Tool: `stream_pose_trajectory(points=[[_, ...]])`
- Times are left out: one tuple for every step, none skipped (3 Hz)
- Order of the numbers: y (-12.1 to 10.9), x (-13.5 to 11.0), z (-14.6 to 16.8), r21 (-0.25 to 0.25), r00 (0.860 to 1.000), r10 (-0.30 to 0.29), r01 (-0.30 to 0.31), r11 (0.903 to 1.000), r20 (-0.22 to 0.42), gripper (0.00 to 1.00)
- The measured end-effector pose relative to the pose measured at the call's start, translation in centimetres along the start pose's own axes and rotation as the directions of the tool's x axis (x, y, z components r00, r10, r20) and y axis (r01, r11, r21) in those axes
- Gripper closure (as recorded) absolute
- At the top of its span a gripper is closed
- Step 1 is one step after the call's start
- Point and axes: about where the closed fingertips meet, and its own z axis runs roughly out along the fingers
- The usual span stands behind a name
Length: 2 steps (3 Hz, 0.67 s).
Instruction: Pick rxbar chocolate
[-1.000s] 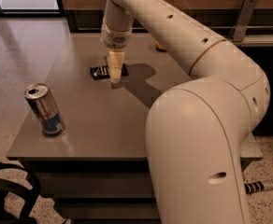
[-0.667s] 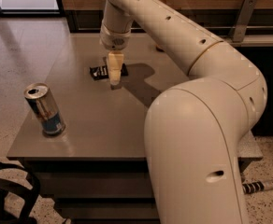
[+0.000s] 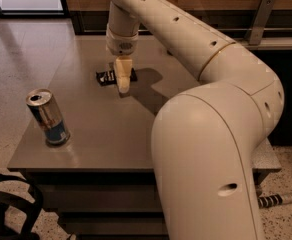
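The rxbar chocolate (image 3: 105, 77) is a small flat black bar with white print, lying on the grey table (image 3: 111, 139) toward its far middle. My gripper (image 3: 122, 84) points straight down at the bar's right end, right over it or touching it; that end is partly hidden behind the gripper. The big cream arm reaches in from the lower right.
A silver-and-blue drink can (image 3: 48, 116) stands upright near the table's front left corner. A black object (image 3: 8, 211) sits on the floor at the lower left. A counter with a metal bracket (image 3: 258, 19) runs along the back right.
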Motion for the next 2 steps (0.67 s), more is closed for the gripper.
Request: stream_pose_trajectory(points=[[-0.12,-0.13,0.82,-0.019,0.999,-0.019,0.019,0.9997,-0.033,0.0],[-0.41,-0.24,1.75,-0.032,0.997,-0.042,0.039,0.9987,-0.07,0.0]])
